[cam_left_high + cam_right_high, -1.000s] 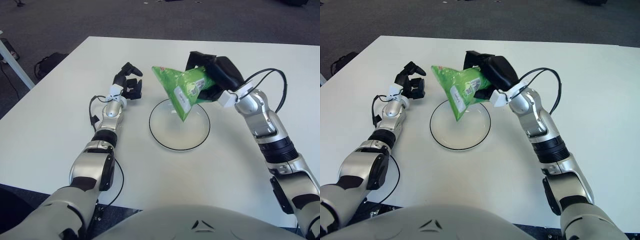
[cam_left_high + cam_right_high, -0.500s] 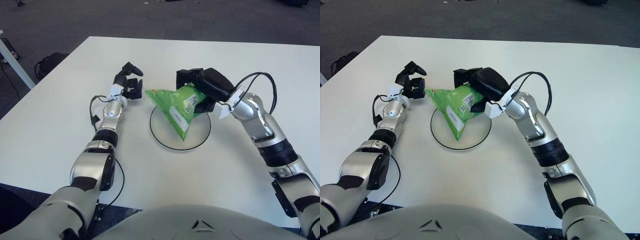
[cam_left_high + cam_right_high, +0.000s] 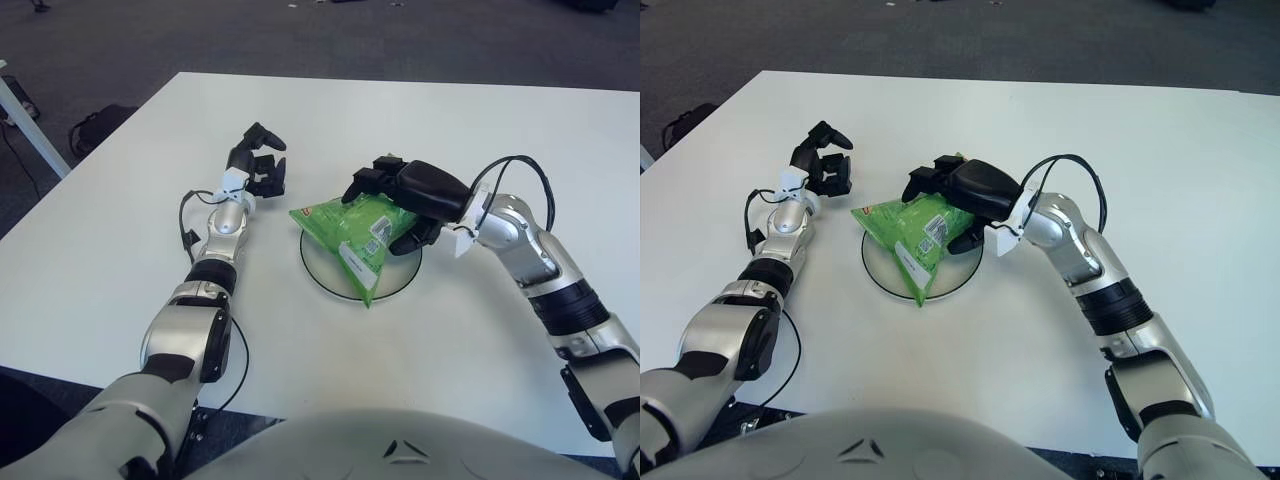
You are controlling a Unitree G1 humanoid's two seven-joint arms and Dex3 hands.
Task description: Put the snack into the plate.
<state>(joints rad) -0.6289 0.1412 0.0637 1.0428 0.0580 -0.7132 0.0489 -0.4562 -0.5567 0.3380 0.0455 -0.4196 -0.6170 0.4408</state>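
Note:
A green snack bag (image 3: 352,232) lies tilted across a clear round plate (image 3: 400,280) with a dark rim, near the middle of the white table. One corner of the bag hangs past the plate's front rim. My right hand (image 3: 405,200) is shut on the bag's right end, low over the plate. My left hand (image 3: 258,170) is held above the table to the left of the plate, fingers curled and holding nothing.
The white table (image 3: 120,250) stretches around the plate, with its near edge just in front of my body. A dark bag (image 3: 95,128) lies on the floor beyond the table's left edge.
My right hand has lowered the snack bag from above the plate down onto it and shifted slightly left. The left hand has not moved.

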